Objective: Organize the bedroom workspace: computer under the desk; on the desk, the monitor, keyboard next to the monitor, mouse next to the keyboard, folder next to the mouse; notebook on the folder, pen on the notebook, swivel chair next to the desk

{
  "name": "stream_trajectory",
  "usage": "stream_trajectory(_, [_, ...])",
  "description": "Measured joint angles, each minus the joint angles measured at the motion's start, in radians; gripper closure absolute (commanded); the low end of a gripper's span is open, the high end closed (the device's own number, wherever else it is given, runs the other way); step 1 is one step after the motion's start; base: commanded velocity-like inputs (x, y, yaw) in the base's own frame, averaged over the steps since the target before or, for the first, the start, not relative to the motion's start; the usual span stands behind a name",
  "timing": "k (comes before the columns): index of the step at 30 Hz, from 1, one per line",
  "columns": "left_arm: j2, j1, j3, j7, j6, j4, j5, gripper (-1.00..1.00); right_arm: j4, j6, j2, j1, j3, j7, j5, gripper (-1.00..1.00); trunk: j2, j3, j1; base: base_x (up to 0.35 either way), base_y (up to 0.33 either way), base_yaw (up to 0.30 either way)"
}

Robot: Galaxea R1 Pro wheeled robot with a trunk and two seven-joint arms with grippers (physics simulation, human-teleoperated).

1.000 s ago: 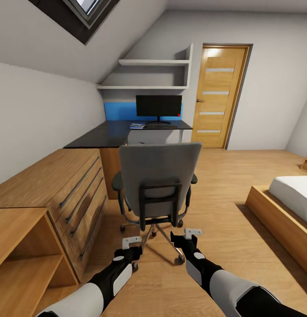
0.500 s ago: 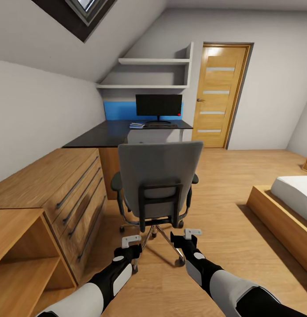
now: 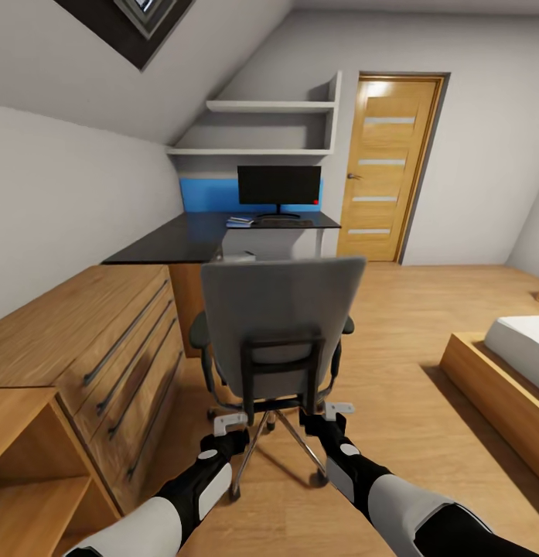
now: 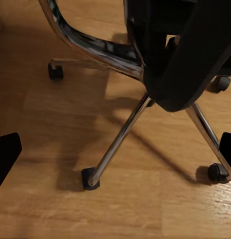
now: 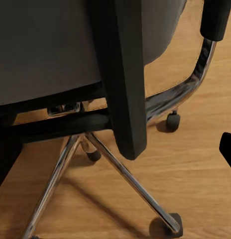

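The grey swivel chair (image 3: 281, 309) stands with its back toward me, right in front of both arms. Its seat is hidden behind the backrest, and so is anything lying on it. My left gripper (image 3: 232, 433) is open, low behind the chair's chrome legs (image 4: 120, 134). My right gripper (image 3: 325, 424) is open too, just behind the black back support (image 5: 120, 74). Beyond the chair is the black desk (image 3: 184, 236), with the monitor (image 3: 279, 186) at its far end and the keyboard (image 3: 283, 222) in front of it. A small blue-and-white item (image 3: 240, 221) lies left of the keyboard.
A wooden dresser (image 3: 91, 333) and an open shelf unit (image 3: 29, 464) run along the left wall. A bed on a wooden base (image 3: 501, 379) is at the right. The door (image 3: 389, 166) and wall shelves (image 3: 261, 131) are at the back. A pale grey box (image 3: 269, 241) sits under the desk.
The whole view has moved forward, so the chair looms larger and closer. Both arms hold the same pose in front of me, now nearer the chair's base.
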Motion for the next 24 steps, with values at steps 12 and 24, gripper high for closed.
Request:
stream_trajectory(12, [0.000,0.000,0.000,0.000,0.000,0.000,-0.001,-1.00,-0.001,0.000,0.000,0.000,0.000,0.000,0.000,-1.00,0.000,0.001,0.000,0.228,0.000,-0.014])
stream_trajectory(24, [0.000,0.000,0.001,0.000,-0.001,-0.001,-0.001,-1.00,0.000,0.000,0.001,0.000,0.000,0.000,0.001,-1.00,0.000,0.003,0.000,0.242,0.000,-0.028])
